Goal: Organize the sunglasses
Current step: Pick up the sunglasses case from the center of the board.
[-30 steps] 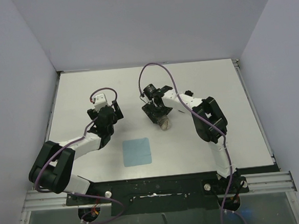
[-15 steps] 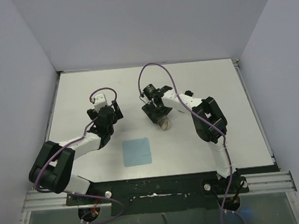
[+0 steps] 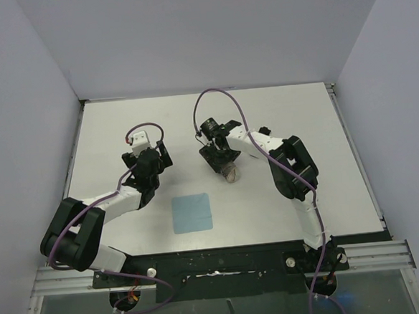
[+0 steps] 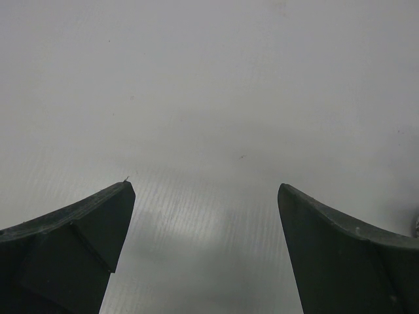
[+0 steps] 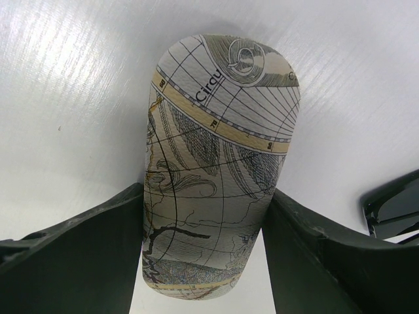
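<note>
The right end effector (image 5: 206,194) is closed partway onto the map-printed case (image 5: 219,131), with a finger against each long side. The sunglasses (image 5: 393,208) lie on the table (image 3: 315,121) just beside one finger, cut off by the border of the wrist view. The case sits mid-table, well clear of every edge. The left end effector (image 4: 203,190) is spread wide and holds nothing, with bare table around it. The cloth (image 3: 192,213) lies apart, nearer the front edge.

Place: a robot test cell in a lab.
Walls: plain pale panels (image 3: 208,35) closing in three sides.
Base: a bare white surface (image 3: 300,115).
Mounting: an aluminium rail (image 3: 374,255) carrying two cabled arms (image 3: 297,172).
</note>
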